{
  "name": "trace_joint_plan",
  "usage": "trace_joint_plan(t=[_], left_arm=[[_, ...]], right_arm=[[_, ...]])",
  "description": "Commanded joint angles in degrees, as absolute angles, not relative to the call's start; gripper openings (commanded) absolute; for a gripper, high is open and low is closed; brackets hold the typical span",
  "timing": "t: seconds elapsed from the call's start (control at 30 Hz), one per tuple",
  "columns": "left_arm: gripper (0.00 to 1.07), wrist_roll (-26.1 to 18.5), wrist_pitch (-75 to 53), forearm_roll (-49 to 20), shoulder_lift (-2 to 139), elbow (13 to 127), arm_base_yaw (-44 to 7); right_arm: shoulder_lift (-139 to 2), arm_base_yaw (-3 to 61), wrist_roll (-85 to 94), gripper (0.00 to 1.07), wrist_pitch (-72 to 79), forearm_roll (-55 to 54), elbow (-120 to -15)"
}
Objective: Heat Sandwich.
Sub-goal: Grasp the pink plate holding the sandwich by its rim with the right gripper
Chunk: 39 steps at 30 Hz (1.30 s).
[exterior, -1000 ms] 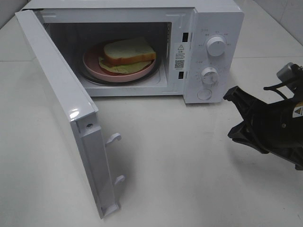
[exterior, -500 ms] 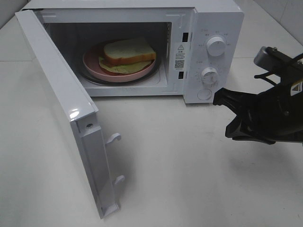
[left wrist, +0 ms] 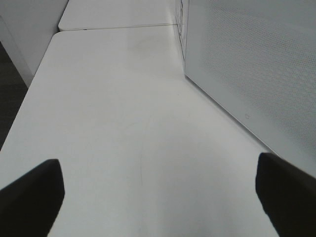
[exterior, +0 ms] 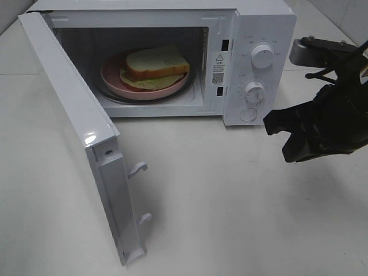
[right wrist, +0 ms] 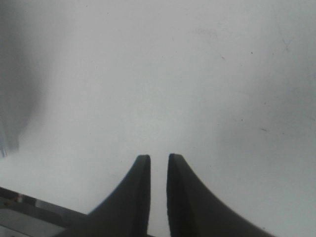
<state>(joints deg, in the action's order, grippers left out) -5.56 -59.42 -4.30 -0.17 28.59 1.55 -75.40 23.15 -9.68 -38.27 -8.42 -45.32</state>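
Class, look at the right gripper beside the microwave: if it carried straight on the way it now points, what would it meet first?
Probably the white microwave's control panel: the right gripper points left toward its lower corner, empty-handed, though depth is unclear and it may instead pass just in front over the white table.

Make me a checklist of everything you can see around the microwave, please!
Surface: white table, bare in front of the microwave.
Job's things: sandwich sits on a pink plate inside the white microwave; its door hangs wide open.
Clutter: nothing seen.
Grippers: right gripper hangs over the table beside the microwave's dials, jaws nearly together with a thin gap, holding nothing. Left gripper is low over the table by the outside of the open door, jaws spread wide, empty.
Cables: thin black wires on the right arm.
Surroundings: pale wall behind the table's far right corner.
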Motion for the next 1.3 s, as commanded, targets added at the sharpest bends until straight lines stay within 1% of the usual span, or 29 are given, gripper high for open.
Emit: trace_joint_plan(t=[0.03, 0.1, 0.2, 0.23, 0.27, 0.37, 0.43, 0.53, 0.6, 0.7, 0.73, 0.8, 0.9, 0.93, 0.97, 1.0, 1.03, 1.07, 1.1, 1.17, 1.2, 1.23, 1.27, 1.3], left_arm=[[1.03, -5.3, -59.0, -4.6, -1.8, 28.3, 1.5], [1.03, -5.3, -59.0, -4.6, -1.8, 28.3, 1.5], [1.03, -5.3, -59.0, -4.6, -1.8, 28.3, 1.5], [1.03, -5.3, -59.0, -4.6, -1.8, 28.3, 1.5], [1.03, -5.3, -59.0, -4.6, -1.8, 28.3, 1.5], [1.03, -5.3, -59.0, -4.6, -1.8, 28.3, 1.5], [1.03, -5.3, -59.0, -4.6, -1.8, 28.3, 1.5], [1.03, -5.3, -59.0, -4.6, -1.8, 28.3, 1.5], [1.03, -5.3, -59.0, -4.6, -1.8, 28.3, 1.5], [1.03, -5.3, -59.0, -4.6, -1.8, 28.3, 1.5], [1.03, -5.3, -59.0, -4.6, -1.8, 28.3, 1.5], [1.03, -5.3, -59.0, -4.6, -1.8, 28.3, 1.5], [1.03, -5.3, -59.0, -4.6, -1.8, 28.3, 1.5], [1.03, -5.3, -59.0, -4.6, -1.8, 28.3, 1.5], [1.03, -5.3, -59.0, -4.6, -1.8, 28.3, 1.5], [1.03, -5.3, -59.0, -4.6, -1.8, 28.3, 1.5], [1.03, -5.3, -59.0, -4.6, -1.8, 28.3, 1.5], [1.03, -5.3, -59.0, -4.6, -1.8, 28.3, 1.5], [1.03, -5.3, -59.0, -4.6, -1.8, 28.3, 1.5], [1.03, -5.3, -59.0, -4.6, -1.8, 28.3, 1.5], [1.03, -5.3, -59.0, -4.6, -1.8, 28.3, 1.5], [1.03, -5.3, -59.0, -4.6, -1.8, 28.3, 1.5], [1.03, -5.3, -59.0, -4.6, -1.8, 28.3, 1.5], [1.03, -5.3, -59.0, -4.6, -1.8, 28.3, 1.5]], right_arm=[[-74.9, 22.9, -1.0, 0.16, -42.2, -7.4, -47.4], [-74.9, 22.9, 5.8, 0.16, -44.1, -7.3, -48.5], [-74.9, 22.9, 10.6, 0.16, -44.7, -7.3, -49.0], [-74.9, 22.9, 16.2, 0.17, -45.4, -6.9, -49.4], [-74.9, 22.9, 16.2, 0.17, -45.4, -6.9, -49.4], [-74.9, 22.9, 26.2, 0.17, -45.9, -5.7, -49.7], [-74.9, 22.9, 28.2, 0.18, -45.9, -5.6, -49.7], [-74.9, 22.9, 37.1, 0.19, -46.0, -5.6, -49.7], [-74.9, 22.9, 38.6, 0.19, -46.1, -5.6, -49.7], [-74.9, 22.9, 46.4, 0.2, -46.9, -4.5, -49.7], [-74.9, 22.9, 46.4, 0.2, -46.9, -4.5, -49.7], [-74.9, 22.9, 52.1, 0.22, -46.9, -4.4, -49.7], [-74.9, 22.9, 55.6, 0.24, -46.9, -4.2, -49.7], [-74.9, 22.9, 56.8, 0.26, -47.0, -4.0, -49.7], [-74.9, 22.9, 59.1, 0.31, -47.0, -2.8, -49.7], [-74.9, 22.9, 59.8, 0.34, -47.0, -2.2, -49.7], [-74.9, 22.9, 59.8, 0.34, -47.0, -2.2, -49.7], [-74.9, 22.9, 60.2, 0.38, -47.1, -1.4, -49.7], [-74.9, 22.9, 60.3, 0.45, -47.1, 0.0, -49.7], [-74.9, 22.9, 60.3, 0.53, -47.1, 1.3, -49.7], [-74.9, 22.9, 60.3, 0.53, -47.1, 1.3, -49.7], [-74.9, 22.9, 60.0, 0.58, -47.1, 1.5, -49.7], [-74.9, 22.9, 59.8, 0.67, -47.0, 1.5, -49.7], [-74.9, 22.9, 59.6, 0.73, -46.9, 1.5, -49.7]])
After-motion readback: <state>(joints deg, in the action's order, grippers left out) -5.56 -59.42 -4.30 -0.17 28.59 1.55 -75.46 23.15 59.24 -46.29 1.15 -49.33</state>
